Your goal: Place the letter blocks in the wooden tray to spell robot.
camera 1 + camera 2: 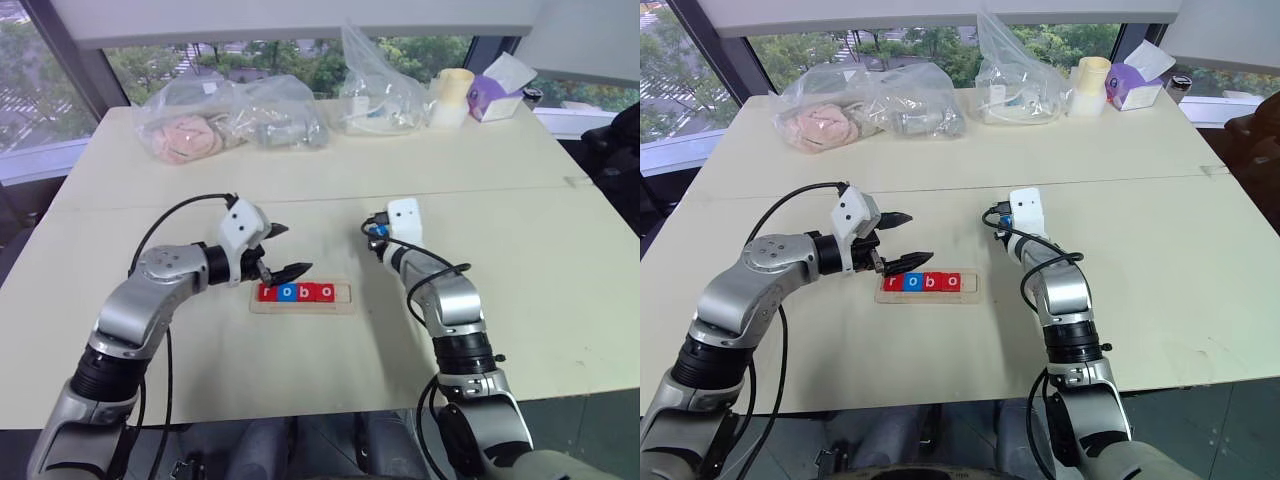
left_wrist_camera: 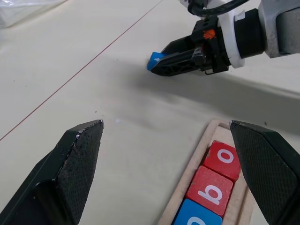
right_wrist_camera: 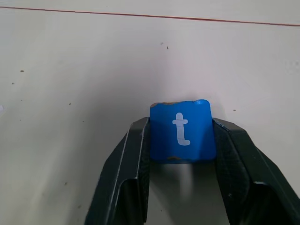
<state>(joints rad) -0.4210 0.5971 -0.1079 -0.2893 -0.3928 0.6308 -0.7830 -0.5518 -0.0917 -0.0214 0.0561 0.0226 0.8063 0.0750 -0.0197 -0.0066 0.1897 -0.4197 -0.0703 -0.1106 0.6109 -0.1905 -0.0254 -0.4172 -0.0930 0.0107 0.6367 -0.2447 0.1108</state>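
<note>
Tray: the wooden tray (image 1: 343, 297) lies on the pale table (image 1: 520, 270), in front of the robot and between its two arms.
Filled so far: four letter blocks sit in a row in the tray's recess, reading r (image 1: 266, 293), o (image 1: 286, 293), b (image 1: 305, 292), o (image 1: 324, 291) from the tray's left end; red, blue, red, red, each touching its neighbour.
Empty slot: the right end of the tray shows bare wood, room for one more block.
Missing letter: the blue t block (image 3: 182, 130) is off the tray, past its right end and farther from the robot, held in the right gripper.
Right gripper: the right gripper (image 3: 182, 140) has its two black fingers closed against the left and right edges of the t block, letter facing up; whether the block has left the table yet I cannot tell.
Left gripper: the left gripper (image 1: 283, 250) hangs just over the left end of the tray with its fingers spread wide, holding nothing.
Done: four of five letters, so most of the word is spelled.
Left to do: by my reading, carry the t to the tray's right end, set it beside the last o with the letter upright, then let go.
</note>
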